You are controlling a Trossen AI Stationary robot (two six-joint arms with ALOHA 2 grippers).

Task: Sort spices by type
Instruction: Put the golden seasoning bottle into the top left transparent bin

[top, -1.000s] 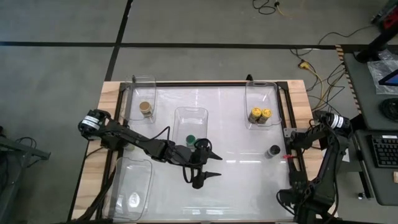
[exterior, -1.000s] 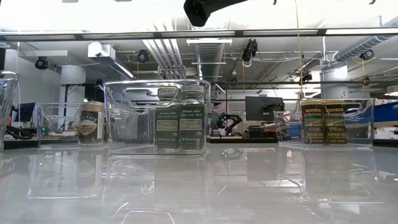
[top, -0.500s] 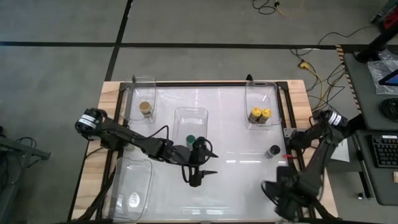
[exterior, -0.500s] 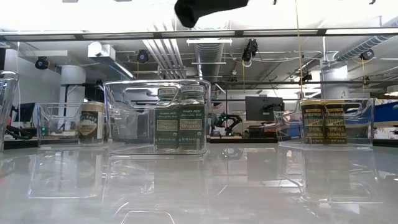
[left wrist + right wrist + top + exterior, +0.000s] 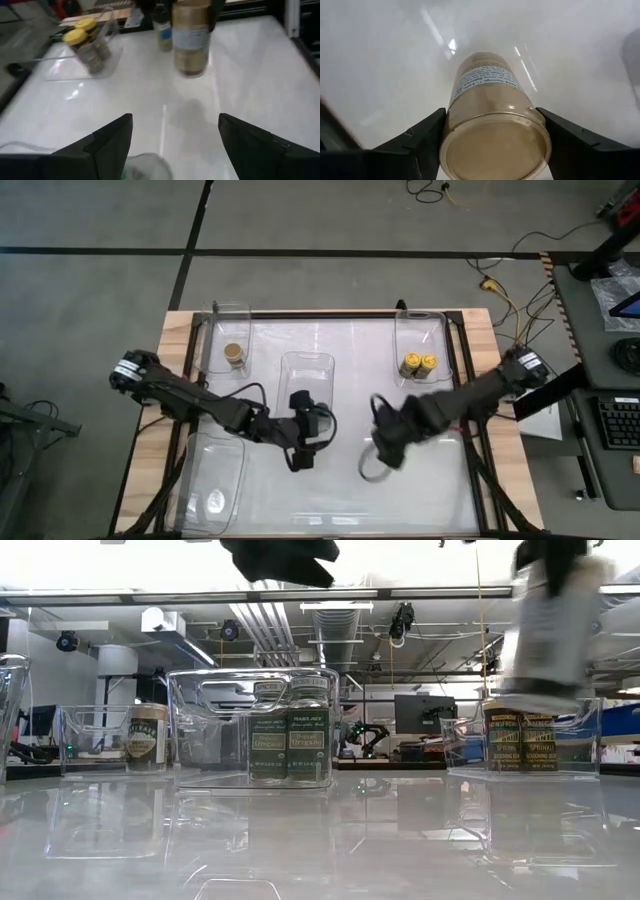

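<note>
My right gripper (image 5: pixel 383 442) hangs over the table's middle right, shut on a tan-lidded spice jar (image 5: pixel 490 100), which shows blurred in the low view (image 5: pixel 550 630). My left gripper (image 5: pixel 175 145) stands open and holds nothing. It is beside the centre bin (image 5: pixel 306 365), pointing toward the right gripper. Two green-labelled jars (image 5: pixel 290 745) stand in the centre bin. A tan jar (image 5: pixel 234 354) stands in the far left bin, two yellow jars (image 5: pixel 418 364) in the far right bin. A small dark-lidded jar (image 5: pixel 162 30) stands on the table behind the held jar. My right gripper pinches the jar's round wall (image 5: pixel 454 131) just below the tan lid (image 5: pixel 495 150) between its two fingers. The fingers come from above, pointing down. The jar hangs below them, about upright and clear of the table (image 5: pixel 190 42).
An empty clear bin (image 5: pixel 215 470) lies at the near left. The white tabletop (image 5: pixel 420 500) between the bins is bare but for the small dark-lidded jar. Dark rails (image 5: pixel 455 350) frame the table's edges.
My right gripper has swung fast from the near right corner toward the table's middle, rising, and now shows in the low view with the jar. My left gripper has drawn back a little toward the table's left, and its wrist has tipped down.
</note>
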